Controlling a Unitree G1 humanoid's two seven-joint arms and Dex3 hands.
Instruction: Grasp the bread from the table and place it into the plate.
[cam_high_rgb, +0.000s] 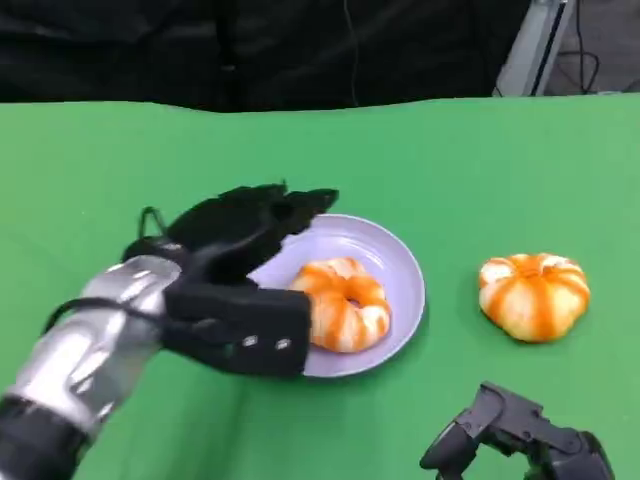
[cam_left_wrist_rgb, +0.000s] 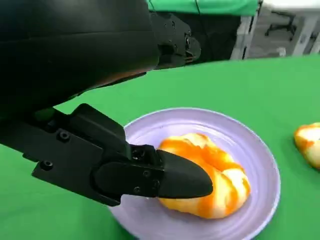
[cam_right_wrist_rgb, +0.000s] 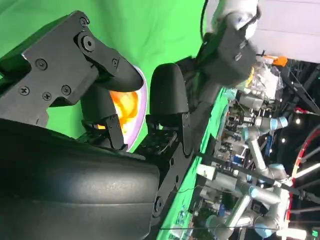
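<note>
Bread (cam_high_rgb: 343, 304) with orange and white stripes lies inside the lilac plate (cam_high_rgb: 403, 262), which sits near the middle of the green bench (cam_high_rgb: 480, 160) in the head view. The left hand (cam_high_rgb: 235, 290) reaches over the plate's near-left rim, its thumb side held above the bread and its upper fingers spread over the plate, not closed on anything. A second striped bread (cam_high_rgb: 534, 295) lies on the bench toward the right edge, well apart from the plate. The right hand (cam_high_rgb: 520, 440) sits low at the near edge, fingers curled in, holding nothing. Left wrist view: one black finger (cam_left_wrist_rgb: 165, 176) hovers in front of the bread (cam_left_wrist_rgb: 220, 175) on the plate (cam_left_wrist_rgb: 260, 165); the other fingers stand above it, clear of the bread. Right wrist view: the right hand's fingers (cam_right_wrist_rgb: 167, 95) are curled with nothing between them, and the plate (cam_right_wrist_rgb: 141, 102) with bread shows beyond.
</note>
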